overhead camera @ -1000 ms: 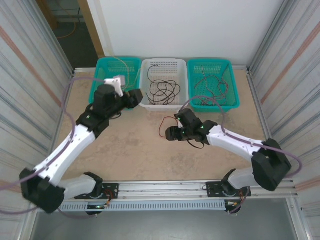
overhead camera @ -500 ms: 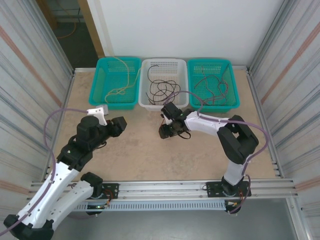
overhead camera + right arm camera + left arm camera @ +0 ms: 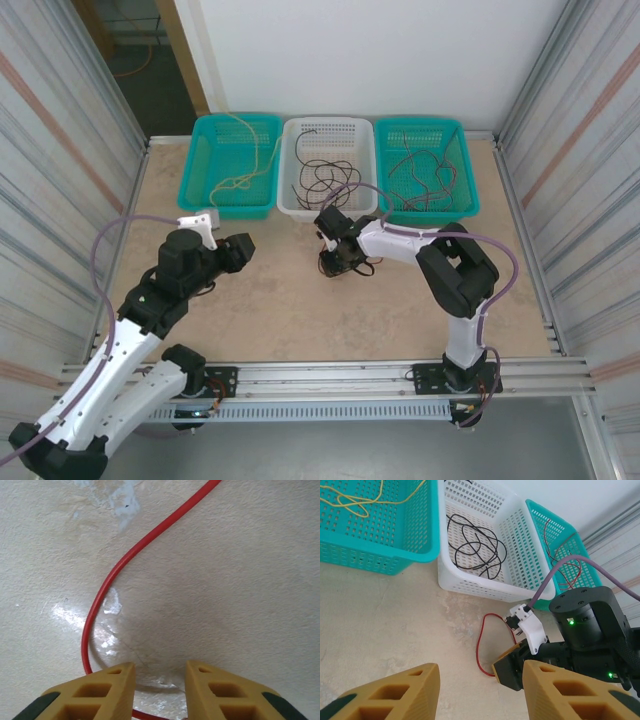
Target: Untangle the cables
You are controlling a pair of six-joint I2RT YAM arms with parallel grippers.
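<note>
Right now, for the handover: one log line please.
left end effector: open, empty | right end effector: open, over red cable | black cable: in white basket

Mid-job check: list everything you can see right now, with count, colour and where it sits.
left basket: one, teal, far left of the table
white basket: one, white, between the teal ones
right basket: one, teal, far right
yellow cable: one, yellow, in the left basket
black cable: count unclear, black, coiled in the white basket
basket red cables: count unclear, dark red, in the right basket
loose red cable: one, red, on the table before the white basket
table: one, tan
left gripper: one, yellow fingers, open and empty, over the table left of centre
right gripper: one, yellow fingers, open, loose red cable passing between them
</note>
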